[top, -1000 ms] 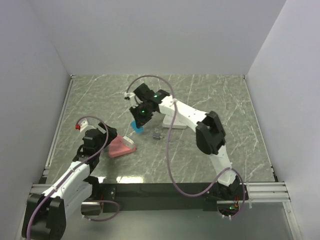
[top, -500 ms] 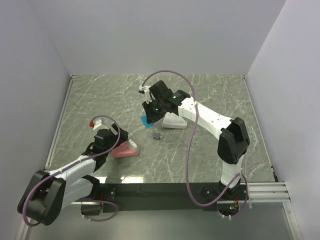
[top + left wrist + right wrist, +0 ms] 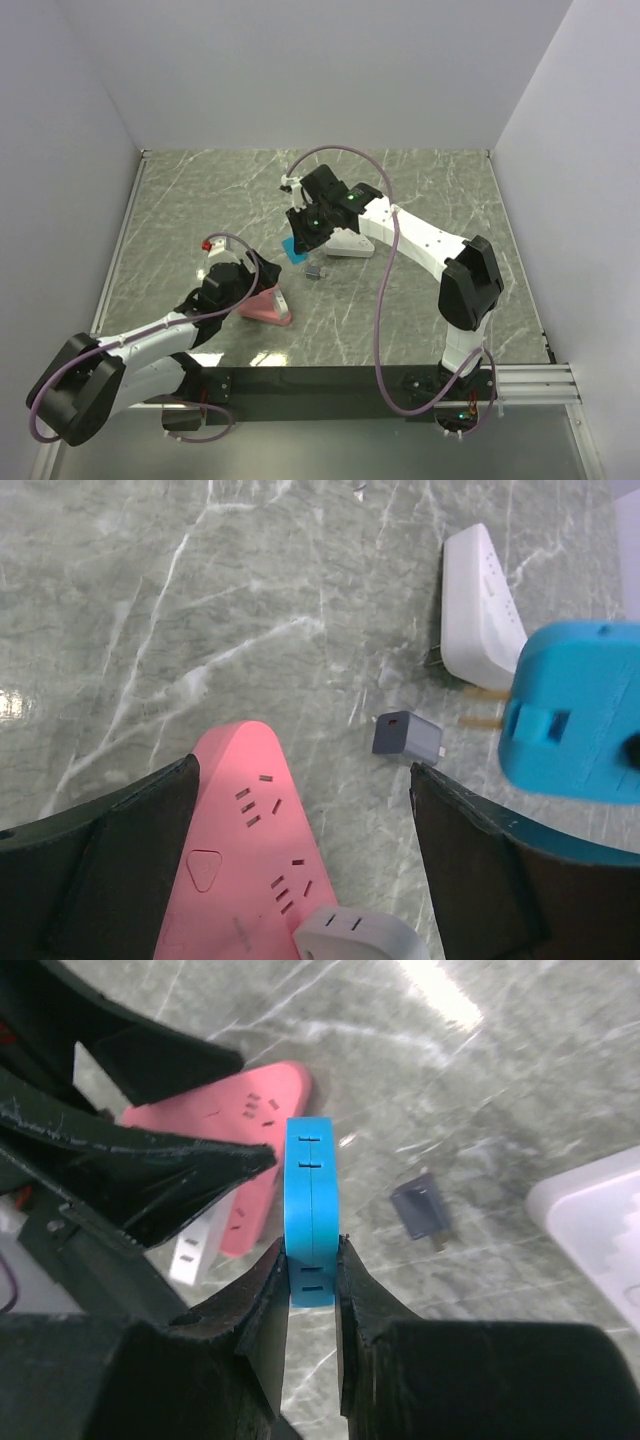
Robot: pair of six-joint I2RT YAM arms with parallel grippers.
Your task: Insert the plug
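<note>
My right gripper [image 3: 312, 1250] is shut on a flat blue plug [image 3: 310, 1210], holding it above the table; in the top view the blue plug [image 3: 295, 249] hangs below the right gripper [image 3: 306, 232]. The pink power strip [image 3: 240, 860] lies on the table between the open fingers of my left gripper [image 3: 303, 780], with a white plug [image 3: 350, 935] seated in its near end. The top view puts the left gripper [image 3: 248, 285] over the pink strip [image 3: 268, 306]. The blue plug [image 3: 575, 715] hovers to the right of the strip.
A small grey adapter [image 3: 314, 271] lies on the marble table to the right of both grippers' fingers, also visible from the left wrist [image 3: 408, 738]. A white power strip [image 3: 350, 243] sits behind it, under the right arm. White walls enclose the table.
The left arm has reached right, and the pink strip has slid right with it. The right gripper carried the blue plug right and slightly up.
</note>
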